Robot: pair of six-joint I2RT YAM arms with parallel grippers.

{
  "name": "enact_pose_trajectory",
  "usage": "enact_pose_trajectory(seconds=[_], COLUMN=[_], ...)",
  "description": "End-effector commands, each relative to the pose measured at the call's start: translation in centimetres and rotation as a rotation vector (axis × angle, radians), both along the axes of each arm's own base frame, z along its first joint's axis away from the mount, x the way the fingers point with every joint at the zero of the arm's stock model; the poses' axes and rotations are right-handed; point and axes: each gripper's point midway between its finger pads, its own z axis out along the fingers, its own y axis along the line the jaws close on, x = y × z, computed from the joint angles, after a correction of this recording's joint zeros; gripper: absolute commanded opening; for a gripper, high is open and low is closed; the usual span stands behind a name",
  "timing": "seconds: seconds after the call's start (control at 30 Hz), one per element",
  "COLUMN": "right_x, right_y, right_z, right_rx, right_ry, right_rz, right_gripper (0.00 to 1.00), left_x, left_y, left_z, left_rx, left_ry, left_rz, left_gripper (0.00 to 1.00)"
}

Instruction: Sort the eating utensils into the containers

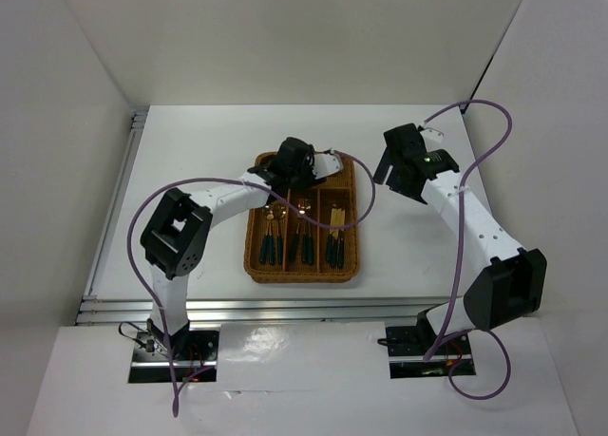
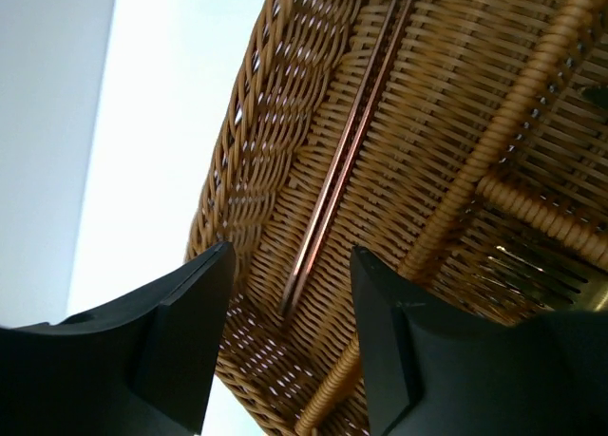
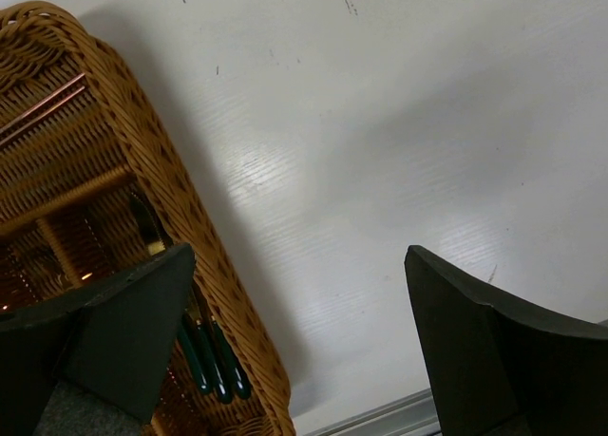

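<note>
White desk (image 1: pixel 190 161) shows no loose pieces: cutlery (image 1: pixel 302 244) in wicker tray (image 1: pixel 304 276) long slots, chopsticks (image 2: pixel 332 180) in its far cross slot under spread left fingers (image 2: pixel 180 341), right fingers (image 3: pixel 494 360) spread, empty, so sorting looks done.

Top view: left arm (image 1: pixel 226 199) rises from its base at lower left, folds at a dark joint on the left, and its forearm reaches up-right to frame centre. The left gripper (image 2: pixel 293 255) has its jaws parted. Its dark fingers (image 2: pixel 180 341) enter from the bottom edge of the wrist view, nothing clamped.

The right arm (image 1: pixel 465 218) has its base at lower right and a dark joint near the right edge. Its forearm slants up-left. The right gripper (image 3: pixel 299 255) is spread wide and holds nothing.
</note>
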Motion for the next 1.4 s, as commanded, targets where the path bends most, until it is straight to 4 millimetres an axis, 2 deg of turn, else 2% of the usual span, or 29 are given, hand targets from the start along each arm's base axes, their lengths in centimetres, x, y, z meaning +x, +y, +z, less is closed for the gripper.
enact_pose_trajectory(seconds=[0.0,0.03,0.07,0.1,0.23,0.27,0.3,0.4,0.43,0.47,0.57,0.6,0.63,0.67,0.73,0.77,0.83,0.87,0.9,0.97,1.0,1.03,1.07,1.13,1.2,1.23,1.33,1.37], right_x=[1.6,1.8,2.3,2.5,2.5,2.8,3.0,3.3,3.2,3.3,3.5,3.6,3.6,3.6,3.8,3.8,4.1,4.1,4.3,4.3,4.4,4.5,4.6,4.7,4.3,4.4,4.2,4.2], right_y=[0.5,0.7,0.8,1.1,0.8,0.9,0.9,0.9,1.0,1.3,2.4,2.8,3.6,3.7,3.8,3.8,3.6,3.5,3.6,3.6,3.7,3.8,3.8,4.1,4.6,4.8,5.2,5.5], right_z=[1.7,1.8,2.5,2.6,4.1,4.5,5.0,6.3,6.3,6.7,7.4,7.5,7.6,7.8,7.8,8.1,8.2,8.2,8.9,8.9,9.1,9.0,8.8,9.3,10.1,10.1,11.1,11.1], right_rx=[0.022,0.029,0.029,0.041,0.034,0.036,0.033,0.031,0.039,0.042,0.057,0.062,0.08,0.084,0.081,0.083,0.061,0.045,0.041,0.027,0.008,-0.001,-0.011,0.001,0.009,0.014,0.029,0.038], right_ry=[-0.068,-0.077,-0.109,-0.119,-0.168,-0.196,-0.218,-0.285,-0.293,-0.314,-0.369,-0.384,-0.397,-0.411,-0.442,-0.457,-0.476,-0.474,-0.494,-0.49,-0.496,-0.503,-0.504,-0.539,-0.574,-0.585,-0.608,-0.608], right_rz=[0.018,0.031,0.044,0.05,0.058,0.065,0.074,0.095,0.101,0.129,0.225,0.257,0.302,0.318,0.323,0.323,0.328,0.34,0.344,0.368,0.394,0.411,0.419,0.429,0.472,0.48,0.499,0.513], right_gripper=[1.0,1.0,1.0,1.0,1.0,1.0,1.0,1.0,1.0,1.0,1.0,1.0,1.0,1.0,1.0,1.0,1.0,1.0,1.0,1.0,1.0,1.0,1.0,1.0,1.0,1.0,1.0,1.0], left_x=[1.0,1.4,1.5,1.0,0.0,-0.1,-0.4,-1.6,-1.7,-2.1,-3.2,-3.6,-4.4,-4.5,-5.2,-6.0,-6.7,-7.5,-8.1,-9.2,-10.0,-10.4,-11.0,-12.0,-12.5,-12.9,-13.4,-13.8], left_y=[0.5,1.3,1.7,1.7,4.2,4.2,4.7,5.3,6.1,6.5,7.3,7.5,7.7,7.9,9.1,10.1,11.4,12.4,12.9,13.6,14.0,14.4,14.6,15.5,16.6,16.9,16.8,16.5], left_z=[6.0,7.4,7.4,8.4,9.5,10.5,10.4,12.2,12.5,13.7,13.8,14.1,13.3,13.7,14.4,13.8,14.4,15.9,16.0,16.9,18.3,18.8,19.2,21.0,20.9,21.6,20.6,19.6], left_rx=[-0.18,-0.235,-0.263,-0.314,-0.475,-0.51,-0.53,-0.637,-0.653,-0.709,-0.769,-0.782,-0.766,-0.791,-0.801,-0.787,-0.796,-0.824,-0.826,-0.858,-0.901,-0.919,-0.942,-0.993,-1.003,-1.032,-1.017,-0.998], left_ry=[-0.023,-0.013,0.01,0.036,0.099,0.091,0.11,0.128,0.113,0.108,0.157,0.173,0.22,0.237,0.236,0.261,0.234,0.195,0.185,0.174,0.137,0.126,0.123,0.061,0.024,0.008,0.053,0.09], left_rz=[0.056,0.105,0.131,0.116,0.214,0.222,0.239,0.276,0.328,0.369,0.466,0.481,0.512,0.551,0.628,0.683,0.736,0.762,0.768,0.763,0.739,0.73,0.731,0.714,0.752,0.758,0.778,0.771], left_gripper=[0.66,0.66,0.67,0.67,0.72,0.74,0.74,0.84,0.86,0.86,0.91,0.91,0.91,0.91,0.91,0.91,0.91,0.91,0.91,0.92,0.93,0.93,1.0,1.0,1.0,1.0,1.0,1.0])
